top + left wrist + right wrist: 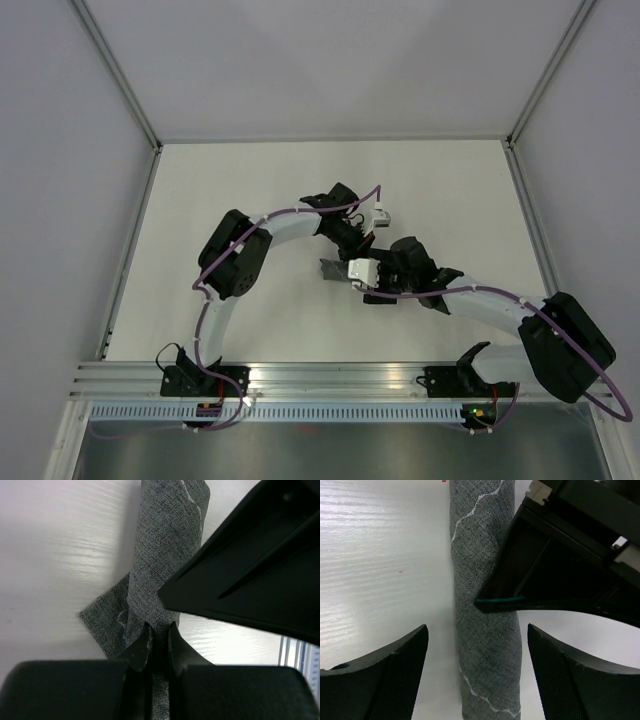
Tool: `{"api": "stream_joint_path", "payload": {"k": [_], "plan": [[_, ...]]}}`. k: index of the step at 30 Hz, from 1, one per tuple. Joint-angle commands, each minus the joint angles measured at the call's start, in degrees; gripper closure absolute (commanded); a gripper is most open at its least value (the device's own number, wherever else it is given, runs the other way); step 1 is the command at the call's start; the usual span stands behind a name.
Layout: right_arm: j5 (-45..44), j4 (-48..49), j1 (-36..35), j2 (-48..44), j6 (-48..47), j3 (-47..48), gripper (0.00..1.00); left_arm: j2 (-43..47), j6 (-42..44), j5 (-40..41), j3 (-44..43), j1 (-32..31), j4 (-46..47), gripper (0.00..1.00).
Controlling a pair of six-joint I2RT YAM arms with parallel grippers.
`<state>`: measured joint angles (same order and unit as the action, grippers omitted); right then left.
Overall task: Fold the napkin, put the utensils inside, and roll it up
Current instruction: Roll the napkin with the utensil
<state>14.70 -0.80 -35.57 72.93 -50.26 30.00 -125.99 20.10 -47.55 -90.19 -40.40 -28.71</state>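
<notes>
Napkin roll (165, 540) on the bench (380, 555): left claw (159, 631) pinches its end, likely against unrolling; right claw (476, 630) straddles it, wide open.

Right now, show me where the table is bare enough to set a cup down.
Bare table runs along the back wall, and in the near strip between the left base and the right base. The centre is crowded: the left gripper pinches the rolled napkin while the right gripper straddles it, open.
</notes>
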Motion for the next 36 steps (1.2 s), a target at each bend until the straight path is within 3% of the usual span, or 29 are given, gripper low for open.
{"api": "stream_joint_path", "payload": {"k": [1,10,13,14,16,17,19,23,29,36], "plan": [[-4.33,4.66,-1.34,2.04,-1.24,-0.38,0.15,-5.66,-0.59,2.91,2.30,-0.73,-10.75,0.98],[-7.40,5.02,-3.19,8.81,-1.07,0.85,0.18,-7.16,0.29,0.97,1.07,-0.03,-13.03,0.98],[-8.02,4.05,-3.45,9.69,-1.07,1.29,0.35,-7.60,0.47,0.35,0.37,0.06,-13.74,0.94],[-8.28,3.61,-3.54,10.04,-0.98,1.46,0.51,-7.77,0.47,0.27,0.02,0.06,-13.92,0.93],[-8.81,2.30,-3.54,10.83,-1.15,1.99,0.57,-7.86,-0.06,0.18,-1.29,0.32,-14.53,0.88],[-8.90,1.51,-3.54,11.10,-1.33,1.91,0.61,-7.78,-0.67,0.35,-1.74,0.50,-14.45,0.79],[-9.16,0.97,-3.54,11.97,-1.33,2.26,0.68,-7.25,-1.11,0.88,-2.79,1.11,-14.45,0.75],[-8.37,-4.11,-3.54,13.73,-0.81,4.10,0.75,-4.71,-4.97,-1.57,-3.24,3.22,-11.30,0.62],[-5.83,-11.66,-3.36,17.60,1.21,9.19,0.79,0.22,-9.63,-5.09,-0.51,6.30,-3.65,0.53],[-2.84,-19.68,-1.87,23.21,2.71,16.31,0.82,5.66,-18.06,-4.40,3.17,10.60,8.81,0.50]]}}
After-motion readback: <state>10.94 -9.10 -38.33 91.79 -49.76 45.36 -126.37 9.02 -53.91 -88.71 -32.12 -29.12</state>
